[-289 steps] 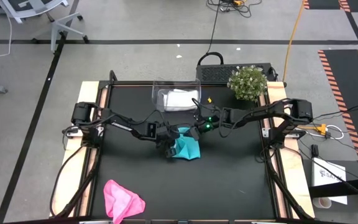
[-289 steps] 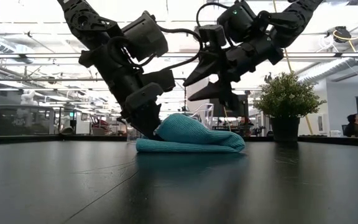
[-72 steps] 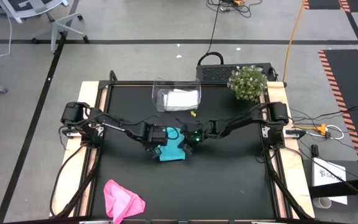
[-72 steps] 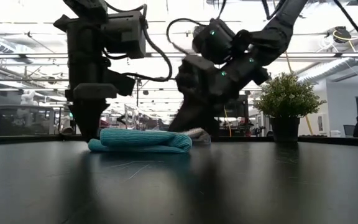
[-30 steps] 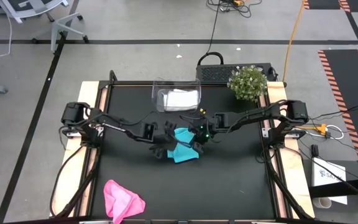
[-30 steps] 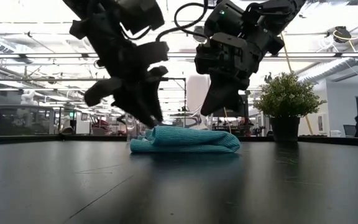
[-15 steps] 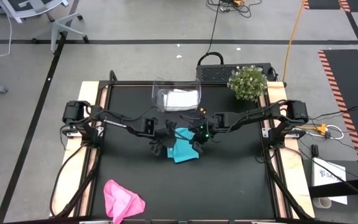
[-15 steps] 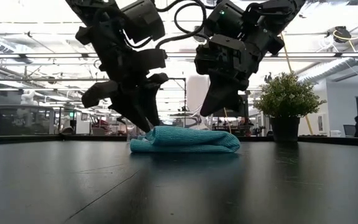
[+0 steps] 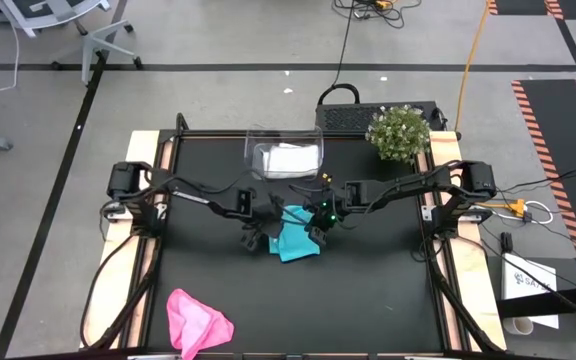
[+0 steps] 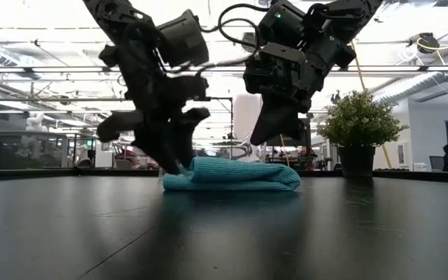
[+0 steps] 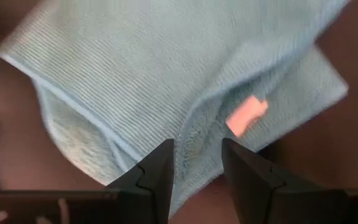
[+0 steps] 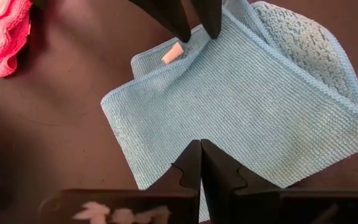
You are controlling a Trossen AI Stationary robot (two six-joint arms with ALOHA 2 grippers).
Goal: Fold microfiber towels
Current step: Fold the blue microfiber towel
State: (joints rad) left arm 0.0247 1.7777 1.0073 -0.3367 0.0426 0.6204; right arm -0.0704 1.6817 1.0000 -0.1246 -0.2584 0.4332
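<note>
The folded teal towel (image 9: 296, 240) lies flat at the table's middle (image 10: 239, 175). My left gripper (image 11: 194, 168) is open at the towel's left end, pointing down, with one finger on either side of a raised fold beside the small pink label (image 11: 247, 115). My right gripper (image 12: 201, 152) is shut and hangs a little above the towel's right half (image 10: 259, 140), touching nothing. The pink towel (image 9: 198, 320) lies crumpled near the table's front left. A grey-white towel (image 9: 290, 158) lies inside the clear tub (image 9: 253, 150) at the far edge. My left gripper comes from above with its fingertips (image 12: 185, 34) at the teal towel's left edge (image 12: 194, 46), close to the label. I cannot tell whether the tips touch the cloth. The towel lies flat on the table.
A potted plant (image 9: 398, 132) stands at the far right corner, also seen in the low view (image 10: 358, 128). The black table top (image 9: 368, 300) shows bare to the near right of the teal towel. A person sits far off in the room (image 10: 446, 155).
My left gripper has sunk a little and shifted slightly toward the table's left edge, down to the teal towel's left end, opening partway. The towel has become flatter but kept its place.
</note>
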